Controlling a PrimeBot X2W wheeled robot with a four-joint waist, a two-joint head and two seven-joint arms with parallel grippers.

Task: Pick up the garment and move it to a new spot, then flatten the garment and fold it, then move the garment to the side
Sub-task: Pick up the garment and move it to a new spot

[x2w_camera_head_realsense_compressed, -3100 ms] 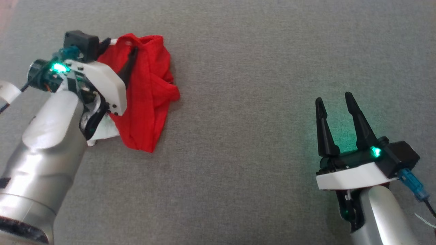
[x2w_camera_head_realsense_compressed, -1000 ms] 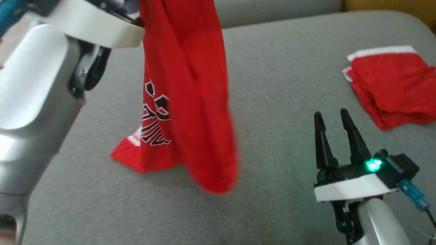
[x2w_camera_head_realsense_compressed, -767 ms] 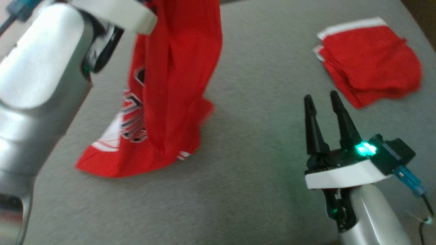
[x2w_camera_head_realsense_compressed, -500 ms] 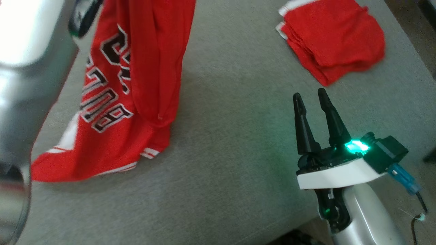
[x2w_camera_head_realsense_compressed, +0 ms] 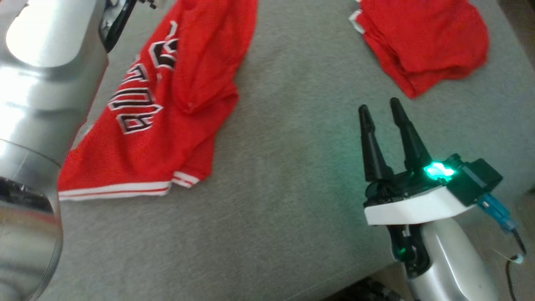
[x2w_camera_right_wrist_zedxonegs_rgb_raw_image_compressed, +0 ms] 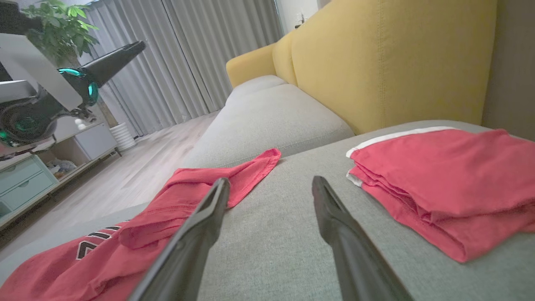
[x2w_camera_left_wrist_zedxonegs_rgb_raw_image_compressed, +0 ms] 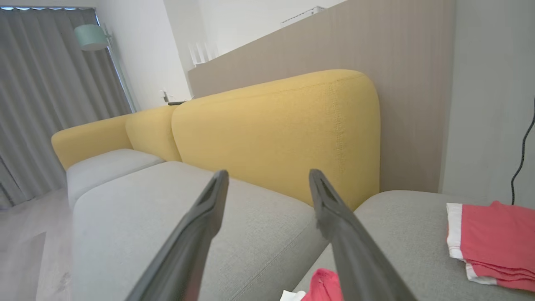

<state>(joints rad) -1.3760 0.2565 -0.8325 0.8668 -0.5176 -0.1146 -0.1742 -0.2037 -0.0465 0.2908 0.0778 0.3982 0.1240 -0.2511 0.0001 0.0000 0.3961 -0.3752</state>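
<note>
Left wrist view: the left hand point(x2w_camera_left_wrist_zedxonegs_rgb_raw_image_compressed: 268, 173) is held spread and empty, left of the folded pile point(x2w_camera_left_wrist_zedxonegs_rgb_raw_image_compressed: 493, 238). The jersey point(x2w_camera_head_realsense_compressed: 167, 113) is seen rumpled on the sofa seat point(x2w_camera_head_realsense_compressed: 292, 188), left of that pile. The right hand point(x2w_camera_head_realsense_compressed: 379, 105), near the pile, is open. Moving is judged done; flattening is called for next, corners gripped and drawn apart.

Red lettered garment point(x2w_camera_head_realsense_compressed: 167, 104) lies crumpled on cushion.

Home living room: sofa point(x2w_camera_left_wrist_zedxonegs_rgb_raw_image_compressed: 276, 125), curtains point(x2w_camera_right_wrist_zedxonegs_rgb_raw_image_compressed: 188, 58), houseplant point(x2w_camera_right_wrist_zedxonegs_rgb_raw_image_compressed: 58, 25)
</note>
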